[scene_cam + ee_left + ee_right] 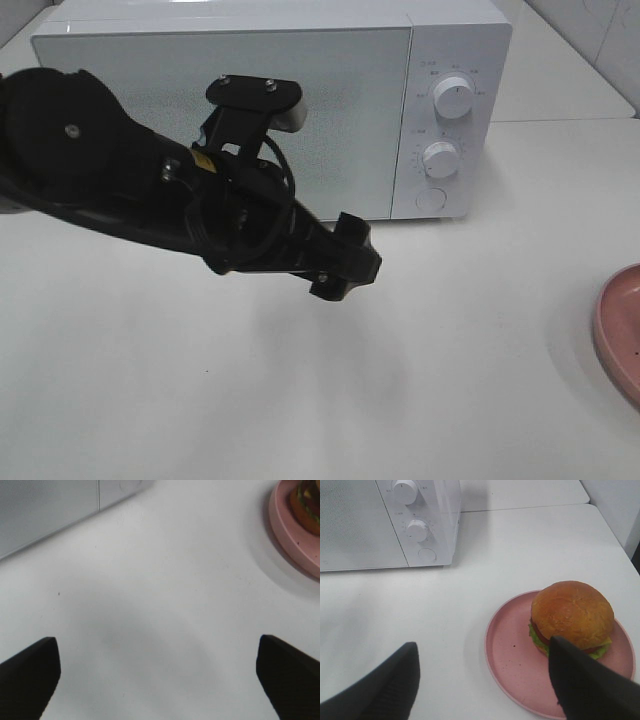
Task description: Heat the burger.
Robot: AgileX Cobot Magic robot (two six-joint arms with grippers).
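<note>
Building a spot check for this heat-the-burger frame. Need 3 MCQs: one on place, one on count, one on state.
1. Where is the burger?
A. On the pink plate
B. Inside the microwave
C. Bare on the table

2. How many round knobs are on the microwave control panel?
A. One
B. Two
C. Four

3. What is the state of the left pincer?
A. Shut on the burger
C. Shut on the door handle
B. Open, holding nothing

Key:
1 A, the right wrist view shows the burger sitting on the plate, off to the side of the microwave.
2 B, the exterior view shows an upper knob and a lower knob, with a flat round button below them.
3 B, the left wrist view shows its fingers far apart over bare table.
</note>
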